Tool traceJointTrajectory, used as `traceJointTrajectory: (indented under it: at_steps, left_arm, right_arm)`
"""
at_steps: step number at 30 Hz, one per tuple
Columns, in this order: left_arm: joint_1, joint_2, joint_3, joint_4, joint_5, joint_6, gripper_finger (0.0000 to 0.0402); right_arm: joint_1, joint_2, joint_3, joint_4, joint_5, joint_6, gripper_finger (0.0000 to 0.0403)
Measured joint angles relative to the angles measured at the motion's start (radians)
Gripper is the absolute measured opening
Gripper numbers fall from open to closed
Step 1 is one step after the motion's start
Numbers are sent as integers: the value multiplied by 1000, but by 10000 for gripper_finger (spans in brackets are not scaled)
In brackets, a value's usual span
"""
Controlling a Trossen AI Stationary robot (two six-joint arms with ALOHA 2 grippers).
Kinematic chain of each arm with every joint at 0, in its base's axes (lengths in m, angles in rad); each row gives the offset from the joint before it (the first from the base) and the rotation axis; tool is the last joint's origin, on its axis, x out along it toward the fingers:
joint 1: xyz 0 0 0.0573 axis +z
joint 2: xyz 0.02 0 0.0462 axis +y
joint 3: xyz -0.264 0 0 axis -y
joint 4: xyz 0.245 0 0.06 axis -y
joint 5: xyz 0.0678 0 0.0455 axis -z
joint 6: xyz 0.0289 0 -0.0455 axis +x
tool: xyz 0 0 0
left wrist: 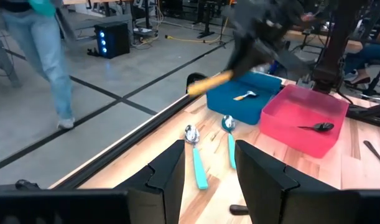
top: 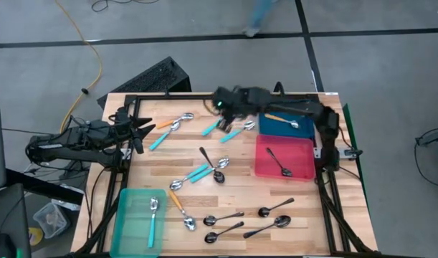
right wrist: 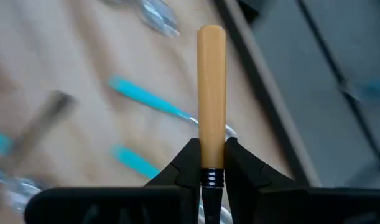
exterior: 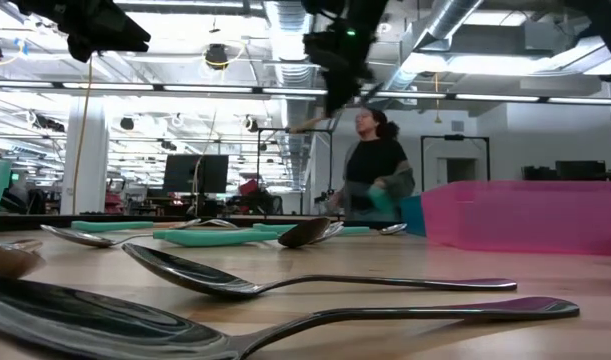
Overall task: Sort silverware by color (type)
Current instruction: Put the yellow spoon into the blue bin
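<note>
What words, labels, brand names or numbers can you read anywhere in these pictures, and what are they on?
No readable text in any view.
The teal bin, blue bin and pink bin carry no visible labels.
The orange-handled spoon held by the right gripper bears no marking.
Monitors in the room behind are too far off to read.

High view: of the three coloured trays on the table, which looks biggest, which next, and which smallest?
1. Pink tray and teal tray: they look about equal, so no ranking between them.
2. Blue tray: looks smallest, though the right arm crosses its far edge and hides part of it.
</note>
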Motion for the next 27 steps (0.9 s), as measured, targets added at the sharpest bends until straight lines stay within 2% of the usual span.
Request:
traceJointTrajectory:
  at_steps: [10, 16, 22, 27]
  left_arm:
    - [0, 0, 0, -36, 1, 0, 124]
    - [0, 0, 0, -42, 0, 0, 124]
    - [0, 0, 0, -41, 1, 0, 124]
    - [0, 0, 0, -41, 1, 0, 124]
  right_arm:
    - [-153, -136, 0, -371, 54, -8, 70]
    - [-217, -199, -36, -493, 94, 41, 70]
    - [-272, -317, -267, -413, 100, 49, 70]
    - [-316, -442, -553, -215, 86, 38, 70]
